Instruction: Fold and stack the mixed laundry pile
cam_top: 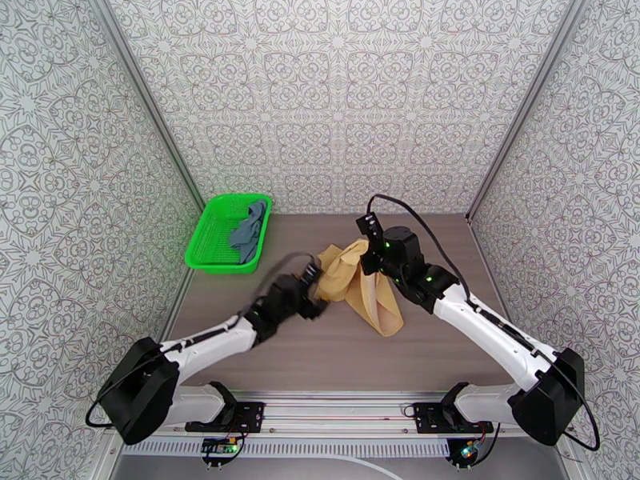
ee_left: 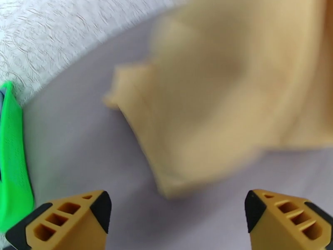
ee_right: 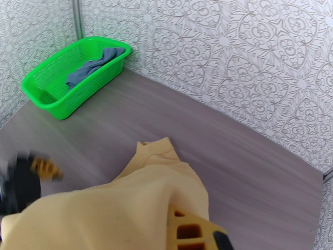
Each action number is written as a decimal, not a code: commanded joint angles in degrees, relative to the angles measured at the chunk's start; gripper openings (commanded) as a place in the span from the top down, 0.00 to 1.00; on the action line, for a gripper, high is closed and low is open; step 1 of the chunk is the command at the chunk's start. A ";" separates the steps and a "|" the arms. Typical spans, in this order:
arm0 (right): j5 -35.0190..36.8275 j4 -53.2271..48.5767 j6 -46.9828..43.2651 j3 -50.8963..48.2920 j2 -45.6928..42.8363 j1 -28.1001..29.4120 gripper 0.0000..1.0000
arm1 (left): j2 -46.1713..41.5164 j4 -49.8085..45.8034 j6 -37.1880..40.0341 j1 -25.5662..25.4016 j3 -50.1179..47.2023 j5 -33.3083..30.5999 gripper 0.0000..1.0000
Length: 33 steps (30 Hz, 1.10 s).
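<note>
From the overhead view I have the mustard cloth [cam_top: 352, 286] near the middle of the tabletop [cam_top: 320, 354]. Its upper edge is lifted and its lower end trails toward 5 o'clock. My right claw [cam_top: 370, 254] sits at the cloth's 12 o'clock edge, clenched on the fabric. On the right wrist camera the cloth [ee_right: 125, 209] drapes over one orange finger [ee_right: 191, 230].

My left claw [cam_top: 308, 275] is at the cloth's 9 o'clock side, just beside it. On its wrist camera the fingers [ee_left: 70, 217] stand spread wide with nothing between them, released, and the blurred cloth [ee_left: 216, 101] lies ahead at 12 o'clock.

The blue-grey tank top [cam_top: 250, 230] lies bunched in the green basket [cam_top: 210, 234] at the tabletop's 10 o'clock corner, well apart from the cloth.
</note>
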 commanded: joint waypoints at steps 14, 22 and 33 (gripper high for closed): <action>-8.75 -1.84 -0.05 1.67 -1.73 -4.23 1.00 | 13.53 7.10 9.39 1.89 1.05 28.48 0.10; -9.65 -2.67 0.12 1.45 -2.31 -4.59 1.00 | 21.00 11.03 9.98 0.29 3.21 18.90 0.09; -9.56 -3.68 0.29 1.45 -3.32 -5.09 1.00 | 22.22 15.08 9.32 -1.29 1.85 15.96 0.90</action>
